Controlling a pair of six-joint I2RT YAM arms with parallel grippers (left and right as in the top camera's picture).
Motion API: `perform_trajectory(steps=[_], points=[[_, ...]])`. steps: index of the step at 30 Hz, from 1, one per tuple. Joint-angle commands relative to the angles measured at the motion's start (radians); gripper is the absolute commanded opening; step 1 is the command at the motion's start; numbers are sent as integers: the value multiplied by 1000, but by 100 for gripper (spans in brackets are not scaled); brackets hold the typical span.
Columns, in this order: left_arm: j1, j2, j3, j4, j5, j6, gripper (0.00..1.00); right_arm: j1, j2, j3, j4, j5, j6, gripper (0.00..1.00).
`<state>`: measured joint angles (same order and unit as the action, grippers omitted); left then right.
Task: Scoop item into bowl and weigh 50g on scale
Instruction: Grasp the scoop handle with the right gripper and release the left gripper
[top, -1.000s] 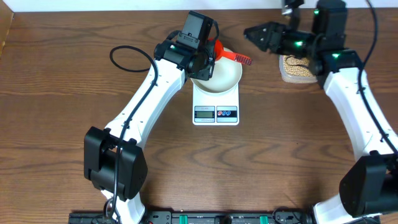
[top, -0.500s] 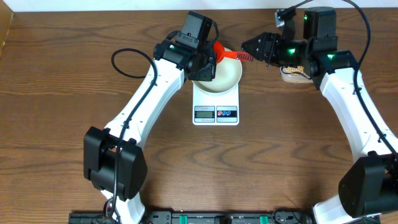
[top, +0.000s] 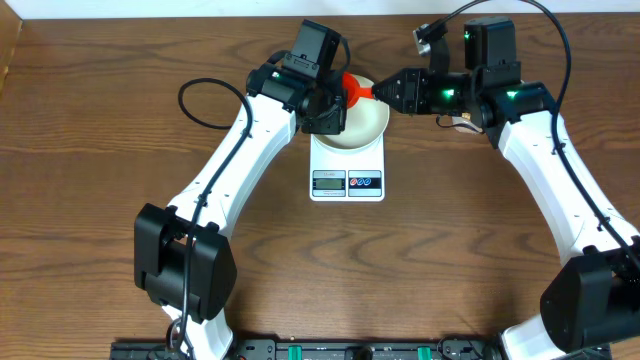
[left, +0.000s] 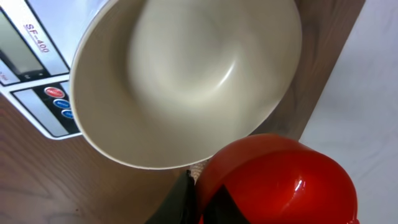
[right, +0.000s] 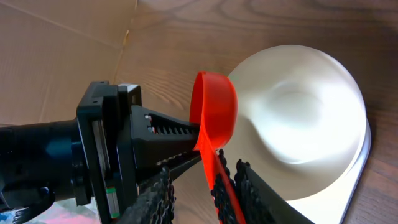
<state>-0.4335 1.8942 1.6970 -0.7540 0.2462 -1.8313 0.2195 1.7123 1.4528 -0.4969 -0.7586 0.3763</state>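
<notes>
I find the left gripper (right: 186, 147) clenched on the red scoop (right: 214, 112) at the bowl (right: 305, 118) rim. The right gripper (right: 202, 185) straddles the scoop's handle (right: 216, 169); I cannot tell if it is clamped.

1 bowl (top: 365, 128), white. 1 scale (top: 347, 183) with 1 display (top: 328, 181) (buttons too small to count for sure). 1 red scoop (top: 353, 86). 2 robot arms: left arm (top: 235, 165), right arm (top: 555, 175). 2 grippers, one per arm: left gripper (top: 338, 98), right gripper (top: 385, 90). 1 black cable loop (top: 200, 95) beside the left arm.
</notes>
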Motion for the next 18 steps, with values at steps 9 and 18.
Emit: perform_trajectory(steps=[9,18], points=[[3,-26,26,-10,42,1,7,3,-4,12,-46,-37,-113,23],[2,-26,26,-27,42,1,7,3,-4,12,-65,-37,-120,15]])
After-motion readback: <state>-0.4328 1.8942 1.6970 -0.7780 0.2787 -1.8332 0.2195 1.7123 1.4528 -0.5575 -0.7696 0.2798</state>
